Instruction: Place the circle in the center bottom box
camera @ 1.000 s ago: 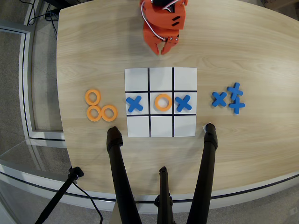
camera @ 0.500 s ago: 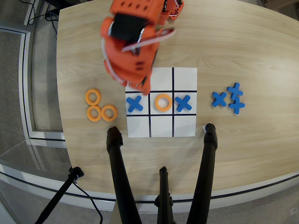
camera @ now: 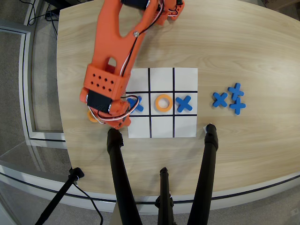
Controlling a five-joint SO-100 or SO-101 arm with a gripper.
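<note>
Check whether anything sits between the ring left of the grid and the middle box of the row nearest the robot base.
The arm does. That box is empty, and so is the corner box beside it. The cross and placed ring lie in the middle row.

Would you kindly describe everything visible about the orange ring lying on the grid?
The orange ring is a flat, matte, foam-looking circle with a round hole showing white paper. It lies flat in the centre cell of the grid, inside the black lines, between two blue crosses in the neighbouring cells. Nothing touches it; the arm is off to its left.
</note>
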